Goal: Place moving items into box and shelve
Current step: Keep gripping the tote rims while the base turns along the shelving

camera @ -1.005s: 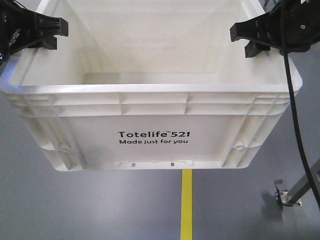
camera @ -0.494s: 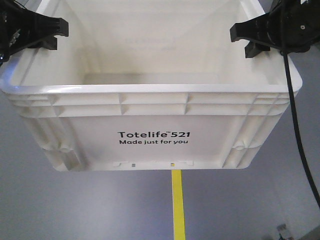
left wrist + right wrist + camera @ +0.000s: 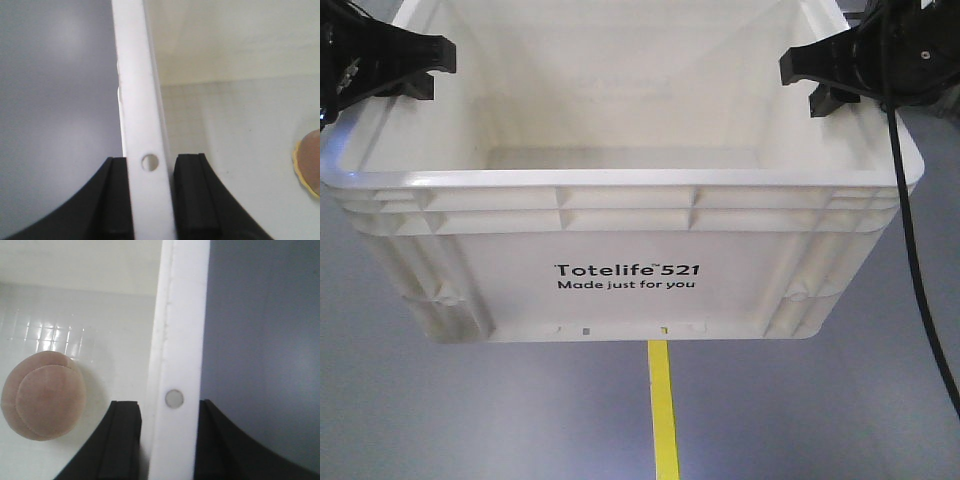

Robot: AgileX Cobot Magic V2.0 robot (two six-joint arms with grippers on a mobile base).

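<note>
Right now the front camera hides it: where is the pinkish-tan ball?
The pinkish-tan ball lies on the crate floor, lower left in the right wrist view, just inside the wall the right gripper clamps.

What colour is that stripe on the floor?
The stripe is yellow; the front view shows it best.

The front-facing view looks down and forward from close by onto the printed wall and open top of the large white ribbed plastic crate [image 3: 620, 215]. Each wrist view looks along its own fingers, very near. The left gripper [image 3: 152, 167] and right gripper [image 3: 167, 407] each pinch the crate's rim. All three views share the crate's interior. The pinkish-tan stitched ball [image 3: 44, 395] lies inward of the right gripper.
</note>
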